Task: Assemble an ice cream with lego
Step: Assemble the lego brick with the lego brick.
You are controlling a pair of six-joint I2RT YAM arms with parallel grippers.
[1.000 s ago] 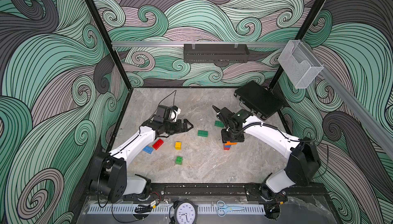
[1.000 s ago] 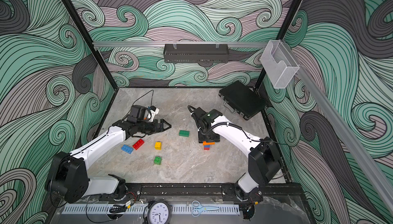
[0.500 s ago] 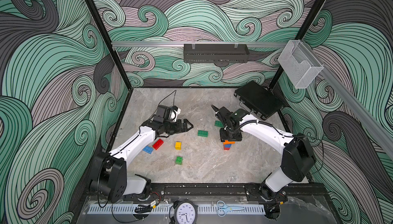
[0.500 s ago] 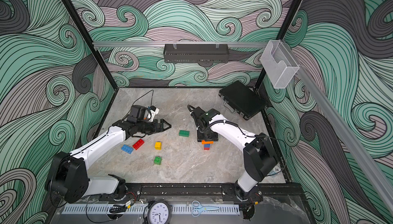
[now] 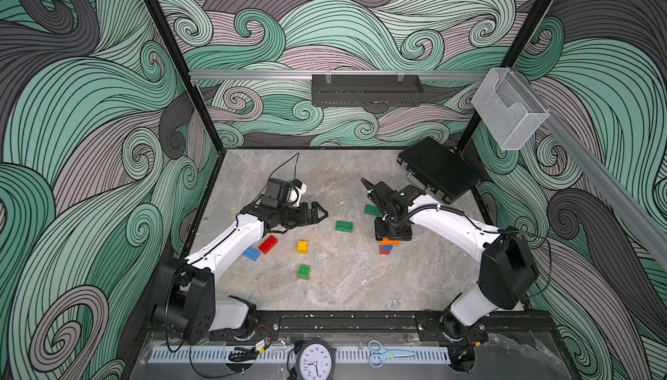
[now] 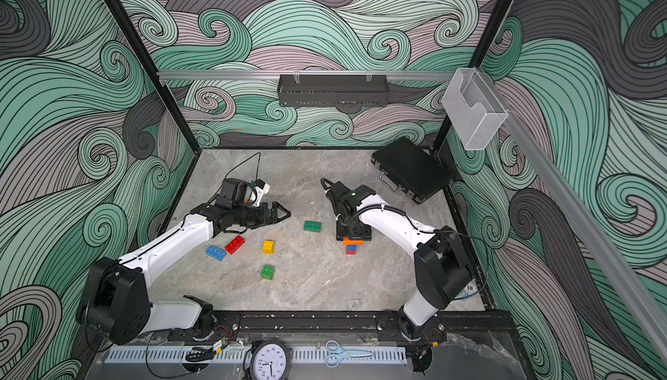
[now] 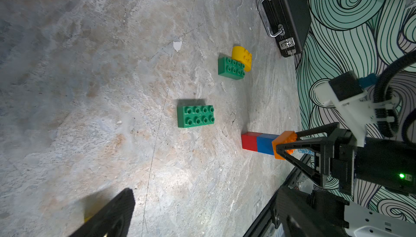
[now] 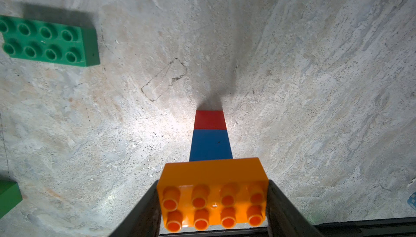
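Observation:
A small lego stack stands on the table: a red brick (image 8: 210, 120) at the bottom, a blue brick (image 8: 211, 144) on it, and an oblong orange brick (image 8: 212, 199) on top. My right gripper (image 8: 212, 208) points straight down and is shut on the orange brick's two ends; both top views show it over the stack (image 5: 386, 246) (image 6: 352, 246). My left gripper (image 5: 321, 213) hovers open with nothing in it, left of a green oblong brick (image 5: 344, 226). Both of its fingers (image 7: 112, 213) show in the left wrist view.
Loose bricks lie on the table: red (image 5: 268, 244), blue (image 5: 251, 253), yellow (image 5: 302, 247), a small green one (image 5: 304, 272), and a second green oblong (image 7: 231, 68) against a yellow round-topped piece (image 7: 242, 57). A black case (image 5: 438, 169) sits at the back right.
The right arm has shifted slightly over the stack with its grip on the orange brick unchanged. The left arm has stayed still.

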